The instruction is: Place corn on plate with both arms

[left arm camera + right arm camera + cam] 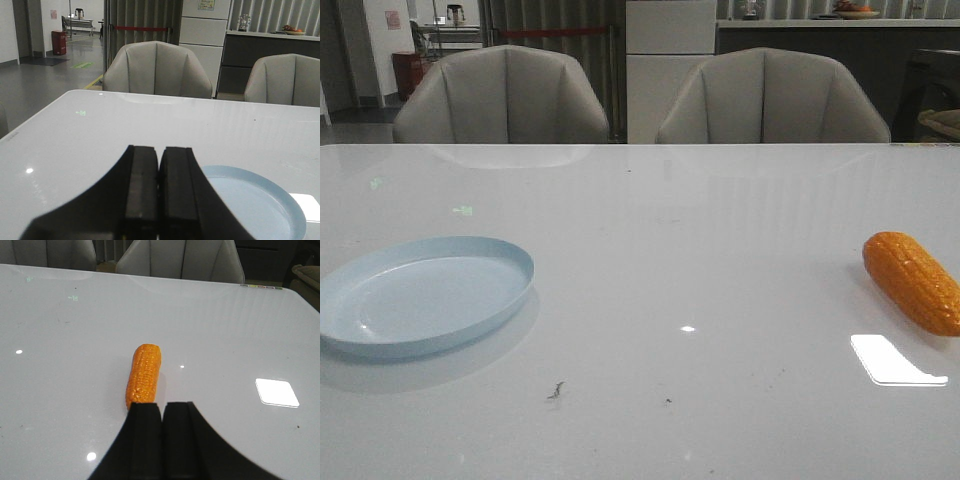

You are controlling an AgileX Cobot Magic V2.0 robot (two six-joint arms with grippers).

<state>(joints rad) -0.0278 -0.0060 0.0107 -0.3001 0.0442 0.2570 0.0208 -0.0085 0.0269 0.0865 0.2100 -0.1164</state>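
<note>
Near desk's right edge: corn (913, 281) untouched; right gripper (162, 412) jaws closed, empty. Advise opening wide, straddling cob mid-length.

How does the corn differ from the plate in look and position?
The corn is orange, bumpy and elongated; the plate is pale blue, smooth and round. The corn lies at the table's right edge, the plate at the left. Both rest untouched on the white table, far apart.

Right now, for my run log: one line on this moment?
orange-yellow corn cob: on table, right | pale blue round plate: left, empty | left gripper: shut | right gripper: shut
</note>
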